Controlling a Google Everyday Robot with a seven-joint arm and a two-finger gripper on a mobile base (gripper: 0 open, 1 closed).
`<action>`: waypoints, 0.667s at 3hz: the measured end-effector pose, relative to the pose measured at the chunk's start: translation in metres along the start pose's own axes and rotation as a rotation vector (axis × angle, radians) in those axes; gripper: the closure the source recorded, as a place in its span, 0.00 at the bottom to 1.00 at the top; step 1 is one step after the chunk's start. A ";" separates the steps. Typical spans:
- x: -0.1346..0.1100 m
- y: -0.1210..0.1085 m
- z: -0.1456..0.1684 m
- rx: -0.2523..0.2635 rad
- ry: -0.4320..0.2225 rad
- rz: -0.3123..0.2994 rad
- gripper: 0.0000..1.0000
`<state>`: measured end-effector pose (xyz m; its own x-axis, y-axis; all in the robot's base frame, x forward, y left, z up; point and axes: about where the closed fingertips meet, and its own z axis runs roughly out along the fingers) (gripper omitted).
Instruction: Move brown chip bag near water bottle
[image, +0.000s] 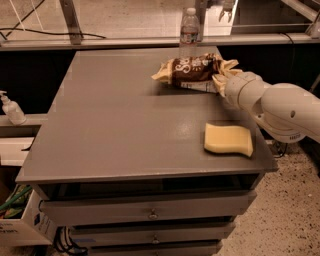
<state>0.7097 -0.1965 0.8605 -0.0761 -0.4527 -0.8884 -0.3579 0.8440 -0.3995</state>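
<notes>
The brown chip bag (192, 71) lies on its side at the far right of the grey table (125, 125), dark brown with cream ends and white script. The clear water bottle (189, 26) with a white cap stands upright just behind it at the table's far edge. My gripper (221, 80) comes in from the right on a white arm (280, 107) and sits at the bag's right end, its fingers opening at the bag's cream end.
A yellow sponge (228, 140) lies near the table's right front edge, below the arm. A small white pump bottle (11, 107) stands on a low shelf at the left. Drawers (150, 214) are under the table. A metal rail (100, 42) runs behind the table.
</notes>
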 end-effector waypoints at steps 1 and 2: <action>0.000 0.001 0.000 -0.006 0.004 0.003 0.13; 0.001 0.001 0.000 -0.008 0.008 0.003 0.00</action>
<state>0.7090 -0.1956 0.8594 -0.0842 -0.4522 -0.8879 -0.3655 0.8430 -0.3947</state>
